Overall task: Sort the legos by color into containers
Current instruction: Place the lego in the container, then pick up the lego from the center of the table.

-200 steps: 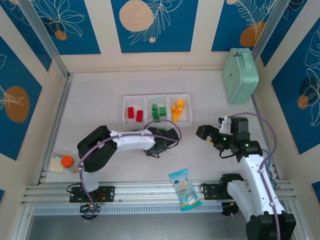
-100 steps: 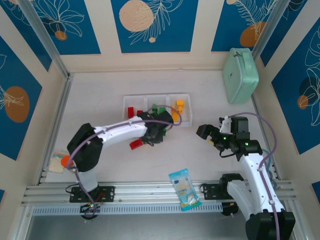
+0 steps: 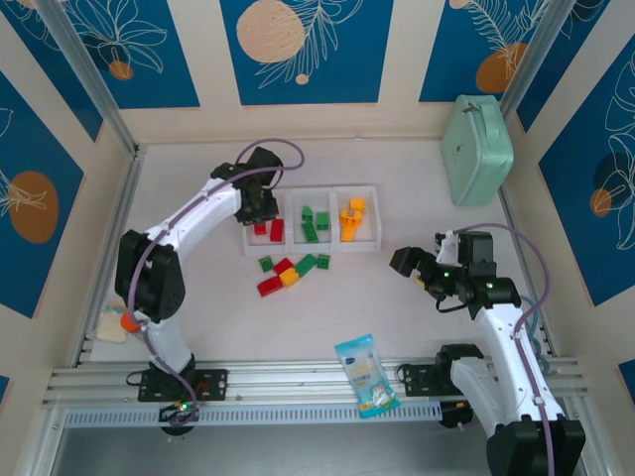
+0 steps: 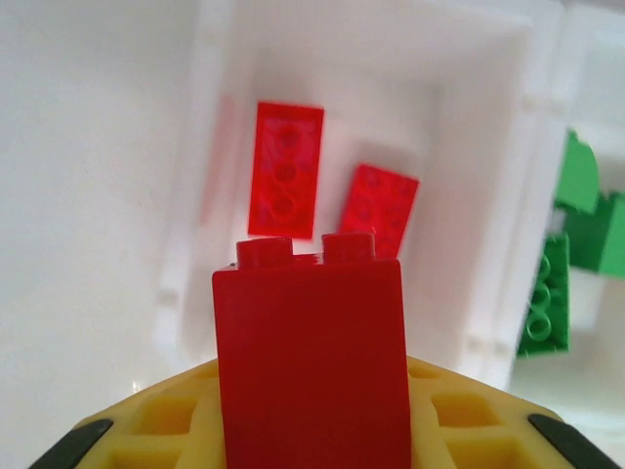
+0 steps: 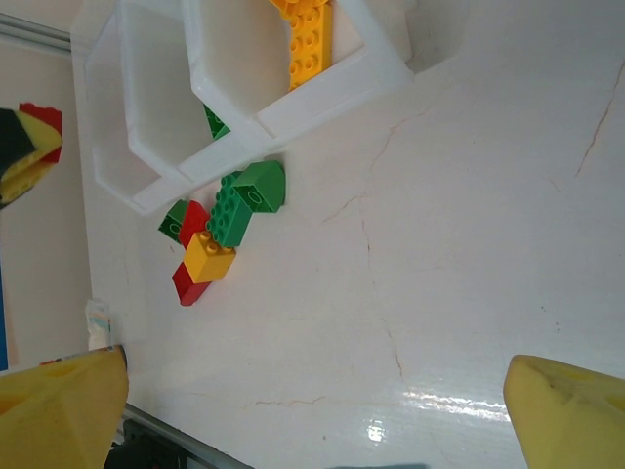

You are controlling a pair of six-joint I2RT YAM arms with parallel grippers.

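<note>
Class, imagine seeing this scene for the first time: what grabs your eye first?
The left gripper holds a red brick over the left bin, where two red bricks lie. In front of the bins, a loose cluster of red, green and yellow bricks sits on the table.

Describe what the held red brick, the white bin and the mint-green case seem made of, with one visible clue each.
The red brick looks like hard moulded plastic: smooth, uniform colour, crisp studs. The white bin is probably thin plastic: its glossy walls carry a faint red reflection. The mint-green case could be plastic or painted metal: rounded corners and an even satin colour leave it unclear.
</note>
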